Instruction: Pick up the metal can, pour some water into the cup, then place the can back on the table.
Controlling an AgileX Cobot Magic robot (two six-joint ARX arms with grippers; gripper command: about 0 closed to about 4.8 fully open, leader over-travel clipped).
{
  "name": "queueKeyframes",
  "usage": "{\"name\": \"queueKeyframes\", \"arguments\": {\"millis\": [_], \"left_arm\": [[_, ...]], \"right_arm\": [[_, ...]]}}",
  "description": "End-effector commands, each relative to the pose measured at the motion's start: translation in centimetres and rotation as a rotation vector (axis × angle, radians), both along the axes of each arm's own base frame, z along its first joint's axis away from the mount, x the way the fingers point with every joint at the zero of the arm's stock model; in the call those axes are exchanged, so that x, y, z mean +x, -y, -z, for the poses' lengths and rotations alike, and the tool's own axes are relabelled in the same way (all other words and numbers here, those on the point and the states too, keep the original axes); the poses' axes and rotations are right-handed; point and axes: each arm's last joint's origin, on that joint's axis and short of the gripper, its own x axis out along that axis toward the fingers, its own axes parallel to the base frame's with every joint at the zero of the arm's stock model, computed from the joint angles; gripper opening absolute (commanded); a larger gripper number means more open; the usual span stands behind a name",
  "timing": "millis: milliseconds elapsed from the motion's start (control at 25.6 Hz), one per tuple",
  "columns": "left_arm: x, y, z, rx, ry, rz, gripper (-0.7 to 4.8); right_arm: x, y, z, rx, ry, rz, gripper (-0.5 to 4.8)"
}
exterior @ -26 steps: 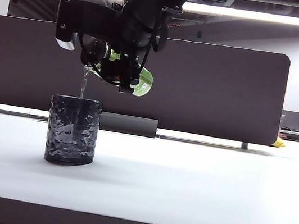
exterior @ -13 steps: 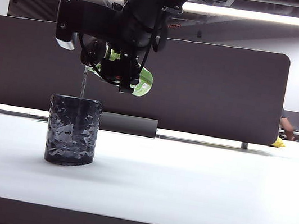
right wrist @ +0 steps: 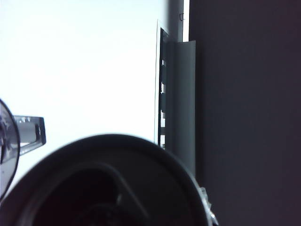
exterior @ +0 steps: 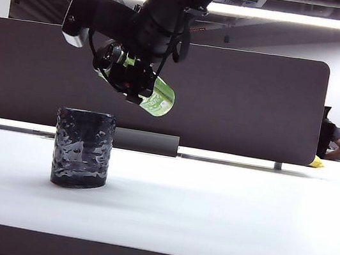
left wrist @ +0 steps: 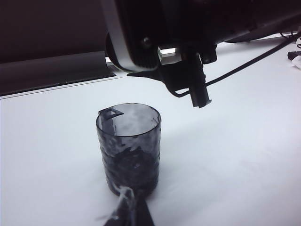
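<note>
White surface (exterior: 221,213) spreads in front of you, with the dark dimpled cup (exterior: 82,148) standing upright on it toward the left of the exterior view. Above the cup and slightly to its right, your right gripper (exterior: 129,76) is clamped around the middle of the green can (exterior: 146,91), well clear of the surface. Note the can's long axis: it slopes, with the mouth end up and to the left, over the cup's side, and the base end lower and to the right. No water shows between can and cup. I judge the pour is over, so the coming move turns on that slope: you bring the can to vertical, base down, then lower it onto bare surface to the right of the cup. The right arm is already on it. Your left gripper (left wrist: 128,212) is only a blur at the edge of its wrist view, just in front of the cup (left wrist: 129,146); it is shut, with nothing in it. Behind everything runs the grey partition (exterior: 252,101).
</note>
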Motion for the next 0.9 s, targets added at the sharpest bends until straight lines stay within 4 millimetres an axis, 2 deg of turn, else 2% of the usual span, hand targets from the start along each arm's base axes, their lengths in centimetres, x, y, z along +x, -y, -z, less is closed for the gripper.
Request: {"name": "queueKeyframes", "arguments": {"millis": [39,234,507,897], "left_arm": [[0.00,0.00,-0.17,-0.007,0.012,0.000,-0.05],[0.00,0.00,-0.17,-0.007,0.012,0.000,-0.05],[0.00,0.00,-0.17,-0.007,0.012,0.000,-0.05],[0.00,0.00,-0.17,-0.007,0.012,0.000,-0.05]], "right_arm": [[-0.01,-0.07,-1.05,0.109,-0.006,0.035,2.91],[-0.01,0.01,-0.93,0.180,-0.059,0.091,2.91],[0.07,0.08,-0.96,0.368,-0.170,0.166,2.80],[0.33,0.41,-1.44,0.548,-0.231,0.258,2.73]]}}
